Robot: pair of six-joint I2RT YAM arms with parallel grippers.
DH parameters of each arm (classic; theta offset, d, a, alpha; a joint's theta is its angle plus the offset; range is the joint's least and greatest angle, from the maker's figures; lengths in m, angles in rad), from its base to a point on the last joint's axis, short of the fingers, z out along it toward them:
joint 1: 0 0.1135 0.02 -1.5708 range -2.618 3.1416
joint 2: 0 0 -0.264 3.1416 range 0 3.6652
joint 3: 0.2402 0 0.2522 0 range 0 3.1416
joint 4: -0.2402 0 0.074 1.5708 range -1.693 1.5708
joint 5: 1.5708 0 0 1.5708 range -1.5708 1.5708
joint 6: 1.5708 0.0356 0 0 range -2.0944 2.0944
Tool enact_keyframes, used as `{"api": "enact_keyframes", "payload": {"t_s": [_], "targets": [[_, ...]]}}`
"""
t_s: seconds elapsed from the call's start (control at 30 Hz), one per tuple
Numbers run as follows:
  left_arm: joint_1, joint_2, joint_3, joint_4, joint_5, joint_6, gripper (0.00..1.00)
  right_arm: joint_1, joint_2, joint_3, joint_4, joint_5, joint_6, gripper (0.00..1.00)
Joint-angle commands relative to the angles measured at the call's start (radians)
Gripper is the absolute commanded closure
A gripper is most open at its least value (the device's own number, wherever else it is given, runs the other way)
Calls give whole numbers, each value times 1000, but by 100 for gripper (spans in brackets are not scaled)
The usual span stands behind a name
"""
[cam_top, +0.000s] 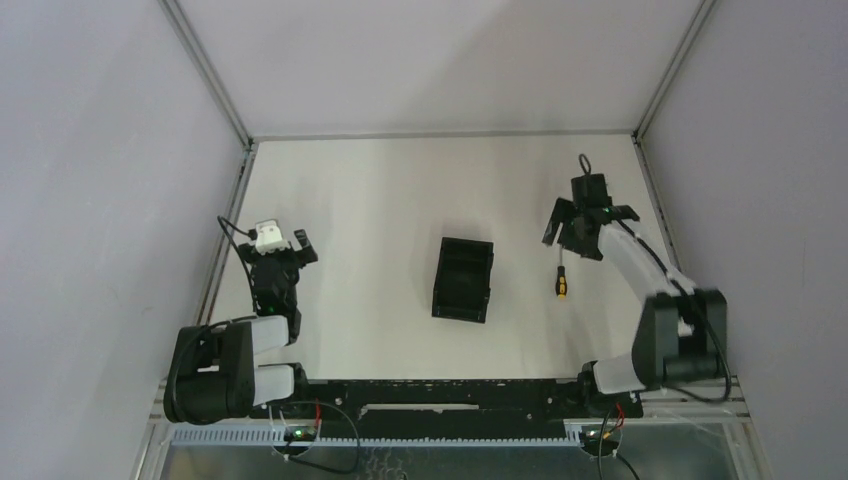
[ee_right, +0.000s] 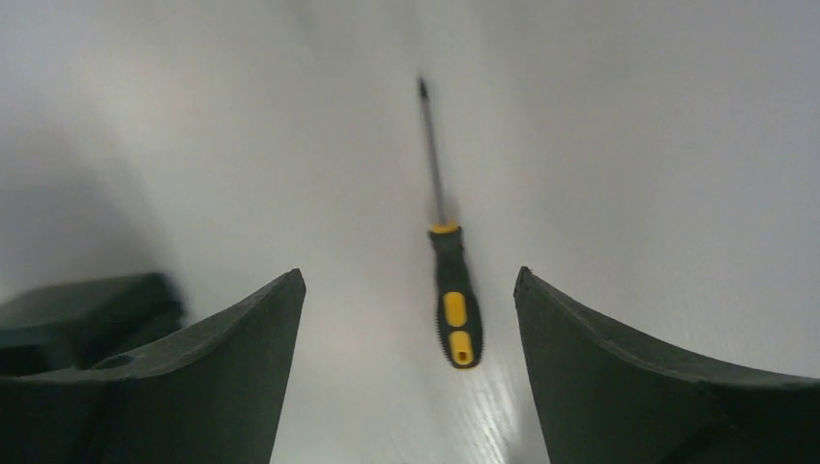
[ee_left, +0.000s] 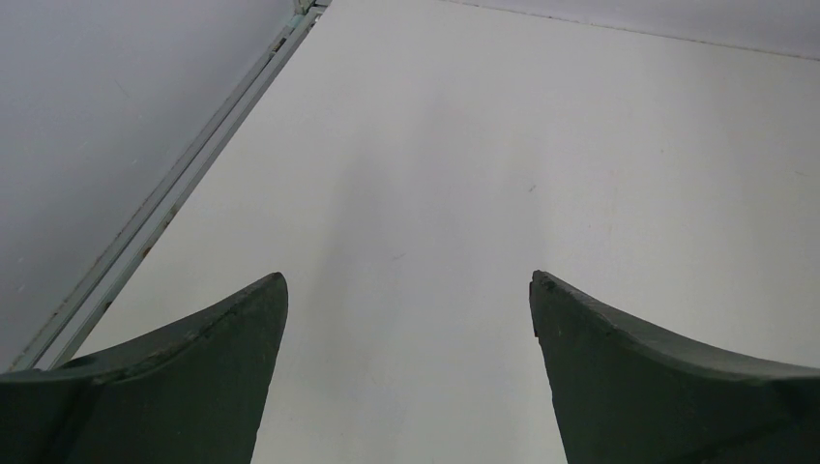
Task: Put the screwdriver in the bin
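Observation:
The screwdriver lies on the white table, right of the bin, yellow-and-black handle toward the arms and shaft pointing away. The black bin stands open-topped at the table's middle and looks empty. My right gripper is open and empty, hovering just behind and above the screwdriver. In the right wrist view the screwdriver lies between the spread fingers, nearer the right one, with my gripper apart from it and the bin's corner at lower left. My left gripper is open and empty at the table's left; its wrist view shows only bare table.
Grey enclosure walls with metal frame rails bound the table on the left, back and right. A black cable track runs along the near edge between the two arm bases.

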Motion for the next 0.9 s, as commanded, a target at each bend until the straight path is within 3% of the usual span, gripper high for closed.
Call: {"api": "enact_keyframes", "payload": {"t_s": [0.0, 0.23, 0.37, 0.43, 0.47, 0.6, 0.77, 0.87], "targets": [[-5, -2, 38, 30, -8, 16, 0, -15, 156, 11, -96, 19, -51, 16], [-5, -2, 39, 30, -8, 17, 0, -15, 376, 10, -63, -49, -84, 45], [-5, -2, 38, 30, -8, 17, 0, -15, 418, 11, -64, -31, -94, 73], [-5, -2, 39, 30, -8, 16, 0, -15, 404, 25, -84, -28, -98, 96], [-5, -2, 39, 30, -8, 16, 0, -15, 390, 40, -106, -24, -99, 100], [-5, -2, 39, 30, -7, 16, 0, -9, 286, 168, -263, -15, -98, 100], [-5, -2, 38, 30, -7, 17, 0, -5, 270, 384, -539, -122, -126, 100], [-5, -2, 38, 30, -7, 16, 0, 26, 284, 474, -666, -43, -109, 100]]}}
